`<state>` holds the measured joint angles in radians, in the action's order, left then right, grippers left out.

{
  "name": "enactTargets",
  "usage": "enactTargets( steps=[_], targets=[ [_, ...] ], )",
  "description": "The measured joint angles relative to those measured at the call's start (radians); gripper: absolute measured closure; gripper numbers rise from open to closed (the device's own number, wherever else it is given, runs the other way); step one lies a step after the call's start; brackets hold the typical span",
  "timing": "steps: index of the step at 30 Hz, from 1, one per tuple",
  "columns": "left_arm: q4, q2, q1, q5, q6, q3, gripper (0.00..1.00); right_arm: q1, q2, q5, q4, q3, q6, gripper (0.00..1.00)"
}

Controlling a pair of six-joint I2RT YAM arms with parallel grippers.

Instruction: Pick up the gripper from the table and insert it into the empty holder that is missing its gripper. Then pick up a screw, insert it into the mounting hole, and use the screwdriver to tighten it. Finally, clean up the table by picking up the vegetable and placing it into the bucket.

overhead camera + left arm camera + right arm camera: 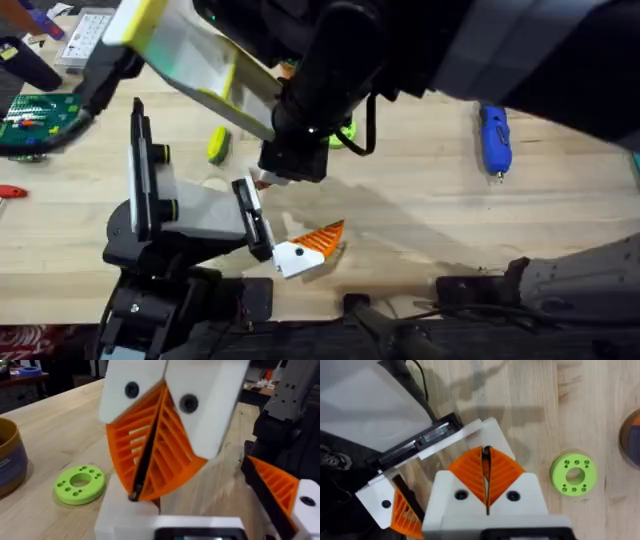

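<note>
Your left jaws (136,494) are wide open. They sit well above the worktop (420,200), just beside a white block. The orange-ribbed finger is one of their own, not a thing in their grip.

In the overhead view, that finger lies at lower centre of the frame. Its orange ribs point right, and its white base is against the lower end of the holder (255,220). Whether it is fully seated there, you cannot tell. The holder's grey-white wedge body runs left from the black clamp toward the tall black plate (140,160).

Your right jaws (486,452) are pressed together, pad on pad, with a small dark screw between their tips. They hang above the holder's white end, with that finger near, off to one side.

A green disc (79,483) lies flat on the worktop near both jaws, and the bucket (7,455) stands just beyond it. The screwdriver (493,138) lies at the upper right of the overhead frame, well apart from the holder.
</note>
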<state>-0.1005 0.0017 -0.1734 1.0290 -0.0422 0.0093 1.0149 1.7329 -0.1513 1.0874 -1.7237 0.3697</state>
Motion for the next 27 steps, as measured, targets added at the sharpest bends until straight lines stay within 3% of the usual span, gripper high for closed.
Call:
enactTargets(
  steps=[19,21,26,27],
  targets=[
    [0.000,0.000,0.000,0.000,0.000,0.000,0.012,0.000,0.000,0.000,0.000,0.000,0.002,0.997],
    [0.000,0.000,0.000,-0.001,0.000,0.000,0.012,-0.001,0.000,-0.002,0.004,0.001,0.001,0.844],
    [0.002,0.006,0.004,-0.013,-0.004,0.000,0.012,0.001,0.000,-0.011,0.018,0.006,0.003,0.129],
    [0.003,0.005,0.004,-0.012,-0.001,0.000,0.012,0.001,0.000,-0.009,0.017,0.007,0.006,0.040]
  ],
)
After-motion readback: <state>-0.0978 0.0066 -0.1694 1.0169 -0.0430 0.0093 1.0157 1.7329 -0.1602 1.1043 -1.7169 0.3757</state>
